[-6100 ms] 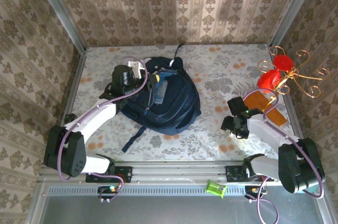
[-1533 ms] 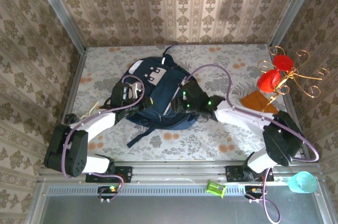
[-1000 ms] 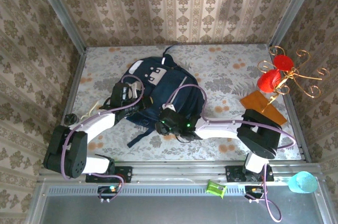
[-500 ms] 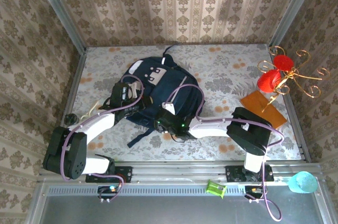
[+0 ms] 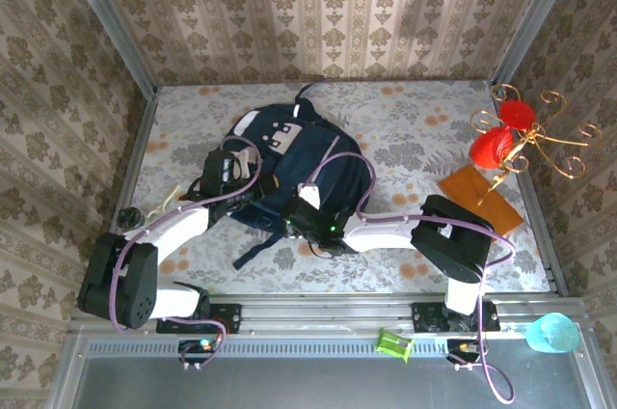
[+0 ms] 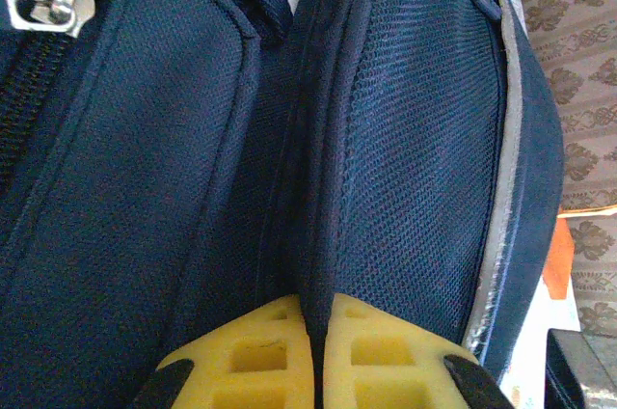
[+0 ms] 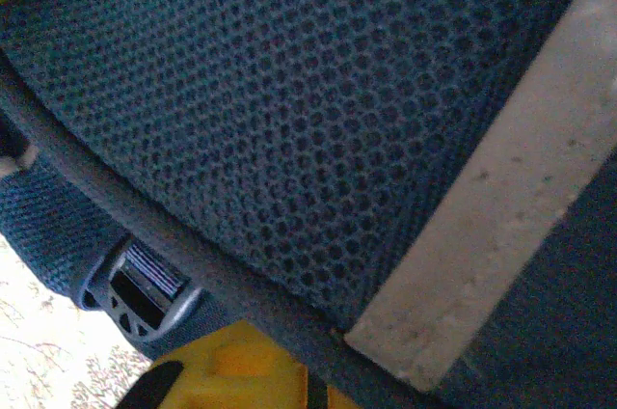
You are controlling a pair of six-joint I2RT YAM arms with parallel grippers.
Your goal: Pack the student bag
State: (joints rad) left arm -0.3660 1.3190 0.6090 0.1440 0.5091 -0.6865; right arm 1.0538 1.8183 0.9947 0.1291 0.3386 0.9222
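Observation:
The student bag [image 5: 289, 153] lies flat mid-table, dark navy, with its white-and-grey patch [image 5: 253, 122] at the far end. My left gripper [image 5: 247, 189] is at the bag's left side. In the left wrist view its yellow fingers [image 6: 260, 351] are shut on a fold of navy fabric [image 6: 415, 139], and a metal zip pull [image 6: 48, 6] lies at the top left. My right gripper [image 5: 301, 217] is at the bag's near edge. Its yellow fingertips [image 7: 241, 370] stand almost together on the bag's piping, under navy mesh [image 7: 318, 91] and a grey stripe [image 7: 501, 197]. A plastic buckle [image 7: 135, 288] lies beside them.
A gold wire stand with red cups [image 5: 511, 134] occupies the right edge, with an orange sheet [image 5: 477, 192] at its foot. A bag strap [image 5: 253, 243] trails towards the arm bases. A teal cup [image 5: 551, 332] and a green item [image 5: 393, 343] sit below the table's front rail.
My right arm has swung from the bag's right side to its near edge, and its jaws have closed there. The left gripper has kept its pinch on the bag's left side.

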